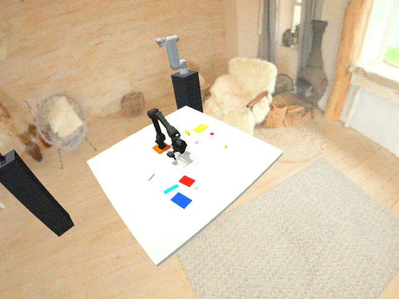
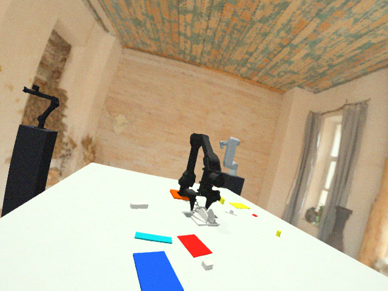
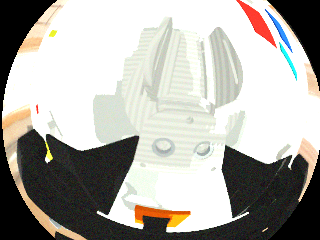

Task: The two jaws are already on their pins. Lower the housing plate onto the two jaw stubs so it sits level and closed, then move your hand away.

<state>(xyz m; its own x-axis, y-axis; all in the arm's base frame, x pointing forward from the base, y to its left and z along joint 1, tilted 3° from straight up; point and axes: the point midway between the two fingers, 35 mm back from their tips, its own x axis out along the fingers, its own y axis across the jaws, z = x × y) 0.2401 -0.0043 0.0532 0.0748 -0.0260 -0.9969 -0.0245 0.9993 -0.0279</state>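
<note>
My gripper (image 1: 179, 156) (image 2: 199, 209) (image 3: 181, 144) points down and is shut on the pale housing plate (image 3: 182, 159), a finger at each side edge. The plate shows two round, grey-rimmed holes side by side in the wrist view. It lies at the near end of the white base (image 2: 207, 224), low over it. Two upright curved jaws, the left one (image 3: 156, 62) and the right one (image 3: 227, 70), stand beyond the plate. The stubs under the plate and any gap there are hard to make out. Whether the plate is quite level cannot be told.
Red (image 1: 186, 180) (image 2: 194, 245) and blue (image 1: 181, 200) (image 2: 157, 270) panels and a cyan bar (image 1: 170, 189) (image 2: 153, 237) lie in front of the base. A white block (image 2: 139, 205) lies to its left. A yellow panel (image 1: 200, 128) (image 2: 239, 205) is behind right. The orange plate (image 1: 161, 147) is at the arm's foot.
</note>
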